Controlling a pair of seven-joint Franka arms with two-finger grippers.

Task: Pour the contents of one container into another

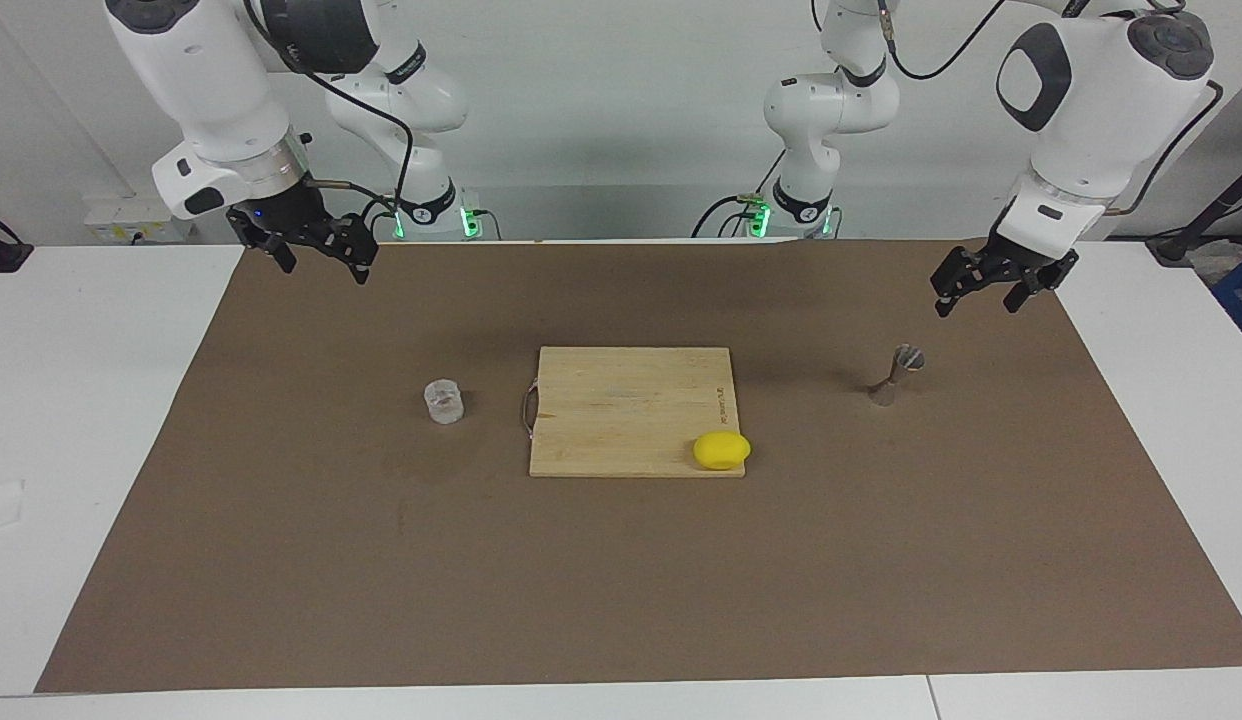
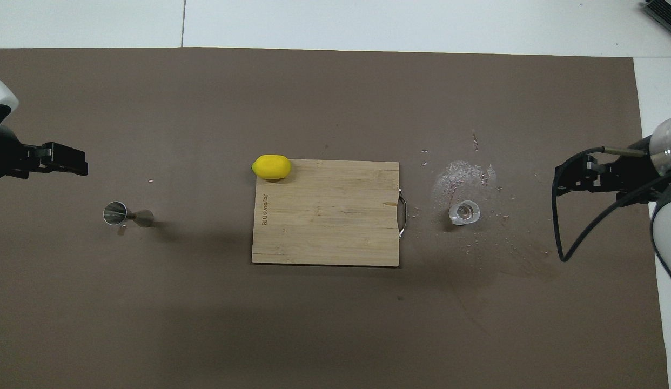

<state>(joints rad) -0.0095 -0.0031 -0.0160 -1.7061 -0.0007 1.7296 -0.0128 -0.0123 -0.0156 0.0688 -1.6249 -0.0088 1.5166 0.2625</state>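
The short clear glass cup stands upright on the brown mat, beside the cutting board's handle toward the right arm's end. The grey metal hourglass-shaped measuring cup stands upright toward the left arm's end. My right gripper hangs open and empty above the mat's edge at its own end of the table, well apart from the glass. My left gripper is open and empty, raised above the mat close to the measuring cup without touching it.
A wooden cutting board with a metal handle lies mid-table between the two cups. A yellow lemon rests on the board's corner farthest from the robots. Small droplets and glints speckle the mat around the glass.
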